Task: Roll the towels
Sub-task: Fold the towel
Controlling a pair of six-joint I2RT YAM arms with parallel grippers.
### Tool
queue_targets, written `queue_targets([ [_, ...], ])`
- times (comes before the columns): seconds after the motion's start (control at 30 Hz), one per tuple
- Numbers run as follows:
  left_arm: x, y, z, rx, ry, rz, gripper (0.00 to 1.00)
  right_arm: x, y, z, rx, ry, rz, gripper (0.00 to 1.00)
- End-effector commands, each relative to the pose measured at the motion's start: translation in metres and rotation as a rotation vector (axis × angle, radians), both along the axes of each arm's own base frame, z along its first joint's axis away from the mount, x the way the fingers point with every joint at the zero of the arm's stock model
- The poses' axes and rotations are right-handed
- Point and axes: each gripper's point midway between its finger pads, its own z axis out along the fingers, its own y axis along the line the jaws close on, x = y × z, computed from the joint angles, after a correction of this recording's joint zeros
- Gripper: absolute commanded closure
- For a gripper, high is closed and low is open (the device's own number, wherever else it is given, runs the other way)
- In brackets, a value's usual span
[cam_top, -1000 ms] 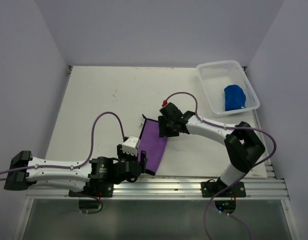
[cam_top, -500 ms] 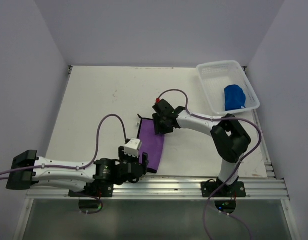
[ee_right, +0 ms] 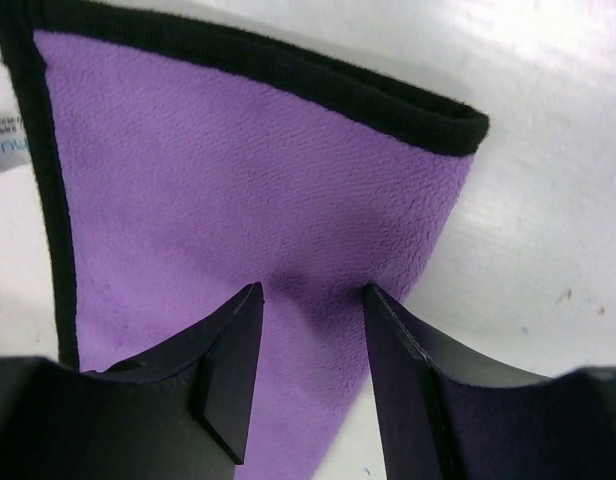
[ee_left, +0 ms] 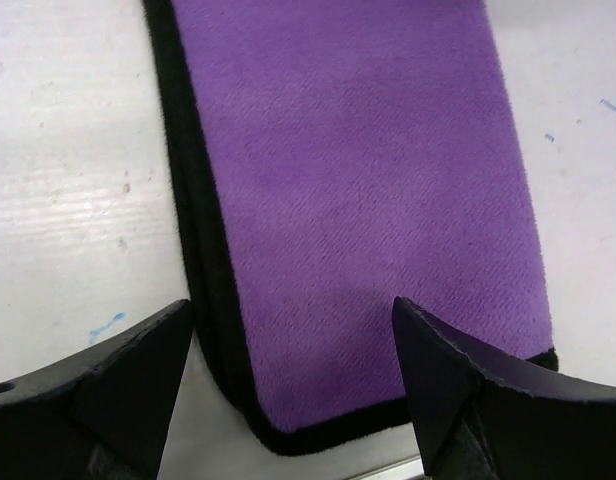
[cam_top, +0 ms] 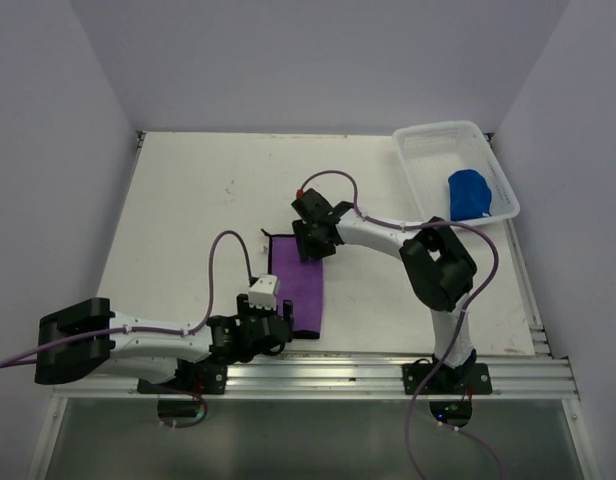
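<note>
Dragged leftward, the purple towel (cam_top: 298, 288) lies flat on the counter (cam_top: 188, 200) between the wide-open left pincer (ee_left: 293, 330) at its near end and the part-open right pincer (ee_right: 313, 300) at its far end, a limp, light cloth likely best pinched by its near hem.

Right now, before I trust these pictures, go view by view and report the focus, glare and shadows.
Top view: soft even light, sharp throughout. Left wrist view: the purple towel shows a crisp weave, the left fingers dark and soft-edged. Right wrist view: glare whitens the table at upper right, the right fingers blur, a shadow darkens the towel between them.
</note>
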Motion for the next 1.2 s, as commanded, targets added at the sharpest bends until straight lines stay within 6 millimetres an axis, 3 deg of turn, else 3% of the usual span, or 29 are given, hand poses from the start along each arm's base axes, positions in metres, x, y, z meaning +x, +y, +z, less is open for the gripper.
queue_targets([
  [0.0,0.004,-0.022,-0.001,-0.079,0.013,-0.009,0.16,0.022,0.012,0.01,-0.001,-0.036,0.054,0.51],
  [0.07,0.007,-0.031,-0.001,-0.106,0.017,-0.017,0.16,0.033,0.024,0.02,0.025,-0.048,0.083,0.51],
  [0.1,0.008,-0.037,-0.003,-0.121,0.018,-0.023,0.16,0.036,0.027,0.016,0.013,-0.046,0.115,0.5],
  [0.2,0.009,-0.051,-0.007,-0.152,0.035,-0.044,0.16,0.046,0.046,0.037,0.061,-0.078,0.198,0.42],
  [0.33,0.01,-0.08,-0.01,-0.182,0.062,-0.088,0.17,0.057,0.04,0.083,0.046,-0.167,0.201,0.28],
  [0.4,0.011,-0.102,-0.012,-0.2,0.078,-0.116,0.18,0.066,0.016,0.102,-0.016,-0.224,0.12,0.25],
  [0.43,0.011,-0.11,-0.013,-0.207,0.083,-0.129,0.18,0.063,-0.001,0.103,-0.064,-0.216,0.08,0.25],
  [0.47,0.013,-0.125,-0.016,-0.22,0.085,-0.141,0.18,0.064,-0.021,0.125,-0.089,-0.266,-0.006,0.25],
  [0.5,0.013,-0.135,-0.016,-0.232,0.094,-0.162,0.18,0.065,-0.041,0.13,-0.117,-0.271,-0.066,0.25],
  [0.6,0.015,-0.173,-0.013,-0.293,0.092,-0.228,0.19,0.042,-0.101,0.148,-0.094,-0.271,-0.234,0.3],
  [0.63,0.016,-0.181,-0.011,-0.301,0.085,-0.251,0.2,0.028,-0.119,0.127,-0.098,-0.232,-0.268,0.33],
  [0.67,0.018,-0.196,0.0,-0.35,0.062,-0.28,0.21,0.022,-0.129,0.126,-0.069,-0.222,-0.299,0.34],
  [0.7,0.016,-0.201,0.007,-0.373,0.057,-0.304,0.22,0.016,-0.147,0.144,0.012,-0.243,-0.367,0.36],
  [0.73,0.017,-0.203,0.012,-0.383,0.045,-0.311,0.22,0.004,-0.16,0.126,0.004,-0.211,-0.385,0.37],
  [0.8,0.02,-0.197,0.029,-0.391,0.012,-0.3,0.22,-0.009,-0.174,0.13,0.048,-0.229,-0.421,0.38],
  [0.83,0.021,-0.192,0.035,-0.386,-0.007,-0.302,0.22,-0.021,-0.172,0.114,0.07,-0.185,-0.41,0.38],
  [0.97,0.021,-0.149,0.07,-0.37,-0.082,-0.274,0.21,-0.047,-0.163,0.083,0.159,-0.097,-0.428,0.39],
  [1.03,0.028,-0.125,0.074,-0.315,-0.114,-0.213,0.19,-0.055,-0.161,0.065,0.207,-0.072,-0.484,0.39],
  [1.17,0.041,-0.083,0.087,-0.255,-0.137,-0.138,0.18,-0.063,-0.143,0.049,0.363,-0.035,-0.528,0.38],
])
